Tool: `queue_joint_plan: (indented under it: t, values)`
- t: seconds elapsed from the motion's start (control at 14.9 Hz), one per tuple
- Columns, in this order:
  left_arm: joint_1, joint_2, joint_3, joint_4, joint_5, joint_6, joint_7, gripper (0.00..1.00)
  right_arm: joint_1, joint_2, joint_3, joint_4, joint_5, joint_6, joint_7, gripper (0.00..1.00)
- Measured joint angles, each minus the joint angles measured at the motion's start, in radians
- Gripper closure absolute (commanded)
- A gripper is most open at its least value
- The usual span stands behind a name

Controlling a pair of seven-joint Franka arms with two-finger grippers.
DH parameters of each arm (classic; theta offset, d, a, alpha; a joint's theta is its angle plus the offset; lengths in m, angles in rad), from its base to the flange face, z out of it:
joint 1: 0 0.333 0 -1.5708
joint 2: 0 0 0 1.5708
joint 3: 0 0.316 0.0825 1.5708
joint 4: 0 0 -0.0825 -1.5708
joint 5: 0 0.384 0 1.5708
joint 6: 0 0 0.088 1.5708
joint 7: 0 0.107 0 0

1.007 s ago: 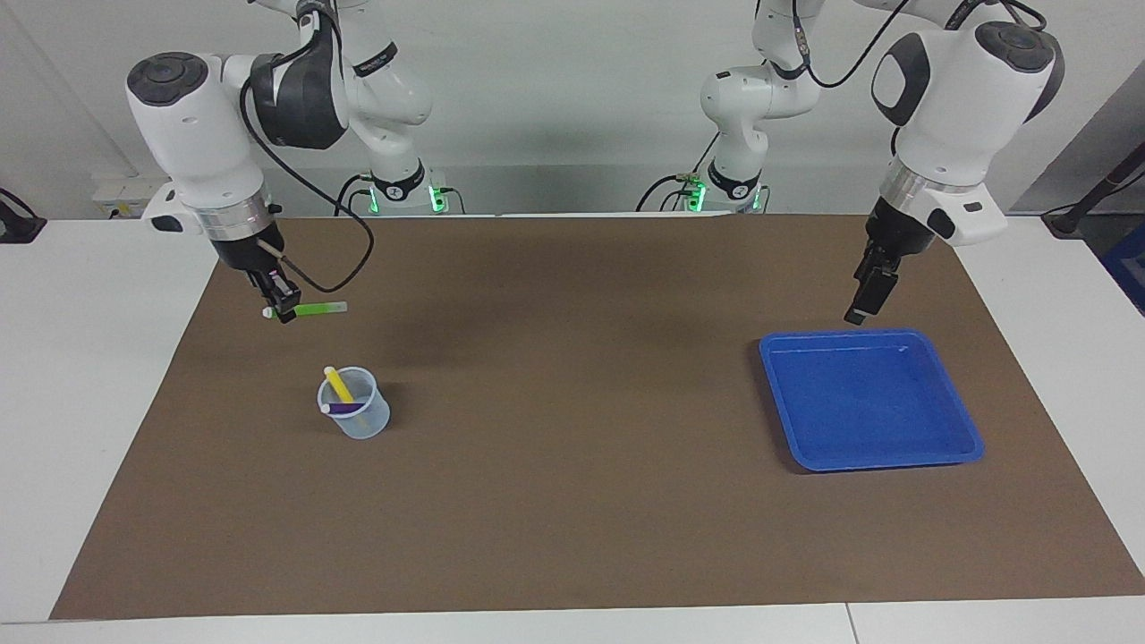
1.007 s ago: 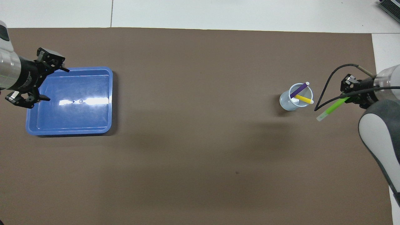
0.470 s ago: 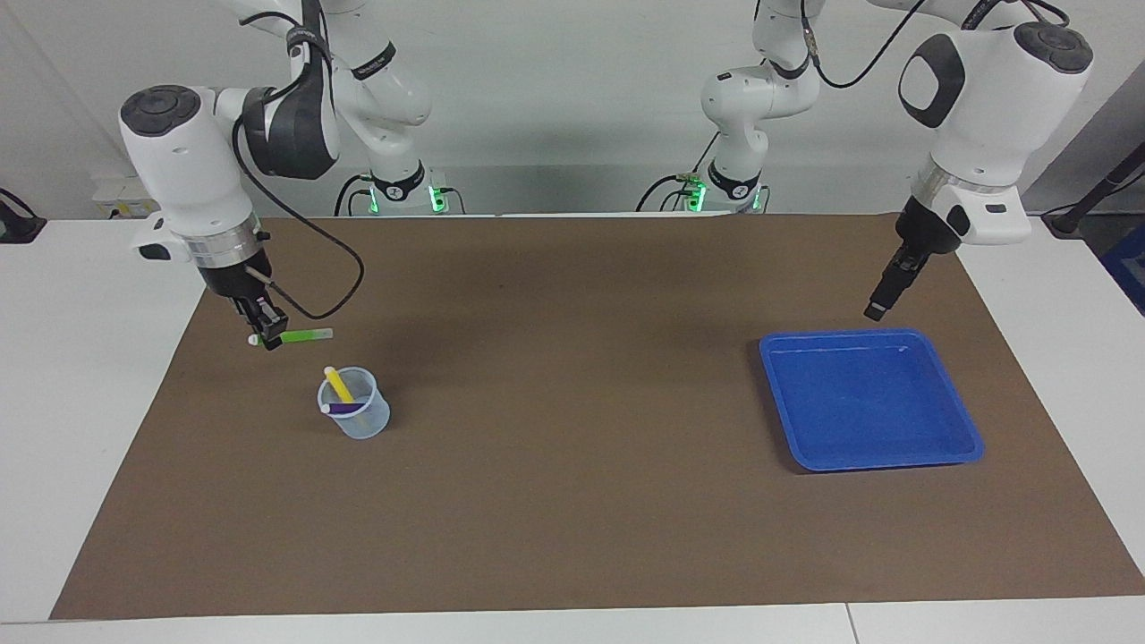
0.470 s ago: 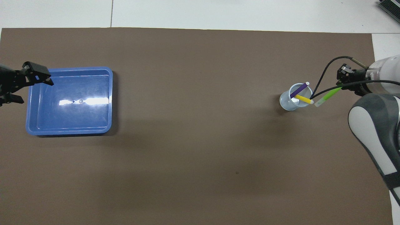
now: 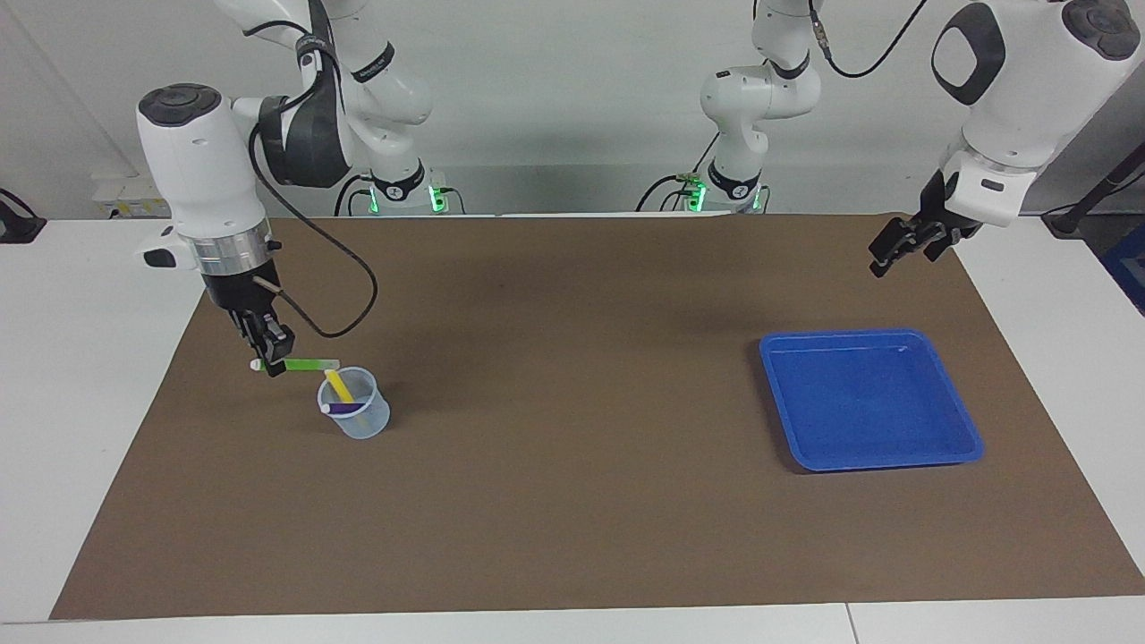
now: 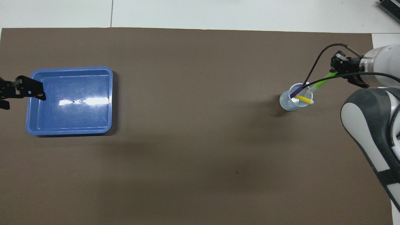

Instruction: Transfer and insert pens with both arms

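My right gripper [image 5: 272, 363] [image 6: 334, 70] is shut on the bright green pen [image 5: 309, 364] [image 6: 321, 83], which lies nearly level. The pen's free end reaches over the rim of the clear cup [image 5: 361, 420] [image 6: 287, 102]. The yellow pen [image 5: 338, 385] [image 6: 303, 99] and the purple pen [image 5: 347, 408] [image 6: 297, 91] lean inside that cup. My left gripper [image 5: 903, 254] [image 6: 23, 100] hangs open and holds nothing, raised over the mat by the blue tray's edge at the left arm's end.
The blue tray [image 5: 868, 402] [image 6: 72, 120] lies with nothing in it on the brown mat [image 5: 572, 501] toward the left arm's end. A black cable [image 5: 344, 304] loops from the right wrist above the cup.
My right gripper carried the green pen down and across until its free end reached over the cup. My left gripper rose and drew back from the tray toward the left arm's end.
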Motion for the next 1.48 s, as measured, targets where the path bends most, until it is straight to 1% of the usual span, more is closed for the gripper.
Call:
queue_joint_plan:
  t: [0.2,0.4,0.94,1.01,1.07,1.21,1.28,1.34,1.48]
  values:
    - [-0.004,-0.002,0.000,0.011,0.000,-0.026,0.073,0.00,0.000,0.045,-0.001,0.003,-0.050,0.043,0.028,1.00]
    - [-0.004,-0.002,-0.001,0.009,0.000,-0.052,0.094,0.00,0.000,0.078,-0.001,0.004,-0.058,0.069,0.053,1.00]
    - [-0.020,-0.019,-0.003,-0.031,-0.013,-0.055,0.096,0.00,0.024,0.101,0.001,0.004,-0.059,0.070,0.067,1.00]
    - [-0.025,-0.019,-0.003,-0.031,-0.016,-0.046,0.096,0.00,0.023,0.102,0.000,0.003,-0.059,0.070,0.067,0.69]
    - [-0.028,-0.019,-0.003,-0.031,-0.017,-0.027,0.096,0.00,0.023,0.102,0.000,0.003,-0.059,0.070,0.068,0.51]
    - [-0.029,-0.019,-0.002,-0.034,-0.018,-0.010,0.096,0.00,0.023,0.104,0.000,0.003,-0.059,0.070,0.069,0.23]
    - [-0.028,-0.019,0.000,-0.034,-0.018,-0.009,0.101,0.00,0.023,0.105,0.000,0.003,-0.059,0.069,0.069,0.06]
    - [-0.028,-0.019,0.001,-0.034,-0.019,-0.007,0.116,0.00,0.023,0.106,0.000,0.003,-0.059,0.069,0.069,0.00]
    - [-0.028,-0.019,0.002,-0.034,-0.019,-0.003,0.140,0.00,0.023,0.107,0.000,0.003,-0.059,0.067,0.069,0.00]
